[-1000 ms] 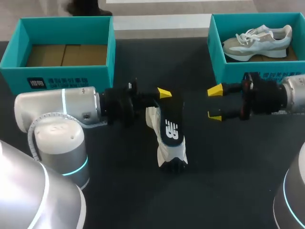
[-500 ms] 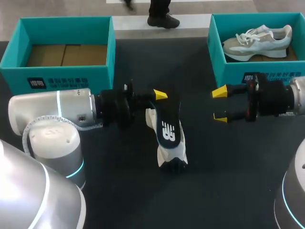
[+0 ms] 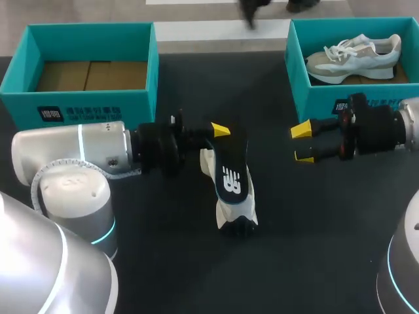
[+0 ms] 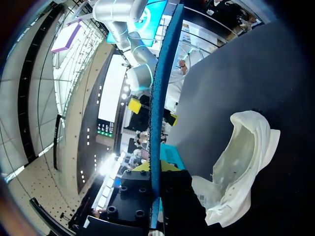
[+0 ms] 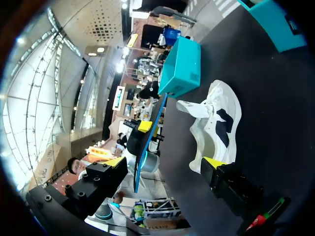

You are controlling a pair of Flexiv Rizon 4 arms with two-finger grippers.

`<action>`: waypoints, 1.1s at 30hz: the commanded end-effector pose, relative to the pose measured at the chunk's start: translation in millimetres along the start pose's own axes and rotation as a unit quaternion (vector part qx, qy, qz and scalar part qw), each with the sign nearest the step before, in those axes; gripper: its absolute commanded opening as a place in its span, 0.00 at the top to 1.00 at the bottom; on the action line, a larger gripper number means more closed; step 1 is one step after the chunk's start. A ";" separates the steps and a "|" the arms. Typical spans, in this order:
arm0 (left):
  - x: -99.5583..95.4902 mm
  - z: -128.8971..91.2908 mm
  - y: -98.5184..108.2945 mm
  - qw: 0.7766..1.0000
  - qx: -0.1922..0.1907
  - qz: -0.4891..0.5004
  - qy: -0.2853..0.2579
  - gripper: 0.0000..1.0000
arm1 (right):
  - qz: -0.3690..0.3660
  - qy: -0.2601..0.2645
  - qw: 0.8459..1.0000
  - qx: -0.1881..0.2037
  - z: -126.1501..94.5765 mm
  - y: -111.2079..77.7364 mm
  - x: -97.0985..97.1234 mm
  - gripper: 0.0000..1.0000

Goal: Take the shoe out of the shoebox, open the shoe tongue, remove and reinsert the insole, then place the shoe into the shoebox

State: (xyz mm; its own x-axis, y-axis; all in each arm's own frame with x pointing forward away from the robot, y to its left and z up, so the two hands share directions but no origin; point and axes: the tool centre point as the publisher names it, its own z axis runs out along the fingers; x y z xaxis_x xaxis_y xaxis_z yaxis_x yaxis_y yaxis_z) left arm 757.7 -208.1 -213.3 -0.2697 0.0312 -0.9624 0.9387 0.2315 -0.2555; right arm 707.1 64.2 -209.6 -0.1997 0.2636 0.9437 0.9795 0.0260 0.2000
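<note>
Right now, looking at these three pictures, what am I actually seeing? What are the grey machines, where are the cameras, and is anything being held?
Those are two robot arms working at a dark table. One picture looks down from above and behind them; the two round ones come from a camera on each wrist. The left gripper is shut on a black insole, held over a white shoe lying on the table. The right gripper is open and empty. At the back stand two teal boxes: the left shoebox has no shoe in it, the right shoebox holds a second shoe.
</note>
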 end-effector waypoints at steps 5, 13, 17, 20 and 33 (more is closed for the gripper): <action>0.1 0.5 -0.7 1.000 -0.001 0.000 0.001 1.00 | -0.440 -0.078 0.889 0.095 3.5 -0.3 12.1 0.00; 0.1 0.5 -0.7 1.000 -0.001 0.000 0.001 1.00 | -0.486 -0.060 0.862 0.129 5.1 0.9 13.0 0.00; 0.1 0.5 -0.7 1.000 -0.001 0.000 0.001 1.00 | -0.486 -0.060 0.862 0.129 5.1 0.9 13.0 0.00; 0.1 0.5 -0.7 1.000 -0.001 0.000 0.001 1.00 | -0.486 -0.060 0.862 0.129 5.1 0.9 13.0 0.00; -3.2 -22.5 -14.2 0.995 0.039 -0.093 0.011 1.00 | -0.566 -0.143 0.804 0.115 10.9 15.7 1.1 0.00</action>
State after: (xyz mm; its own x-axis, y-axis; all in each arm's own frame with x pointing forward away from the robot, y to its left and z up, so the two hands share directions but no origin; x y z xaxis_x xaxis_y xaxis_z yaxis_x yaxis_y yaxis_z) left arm 747.4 -211.3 -213.9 -0.3833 0.0005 -0.9236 0.9068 0.1899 -0.3763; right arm 721.7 67.8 -205.3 -0.9578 0.1313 0.2558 0.2866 0.5069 0.8130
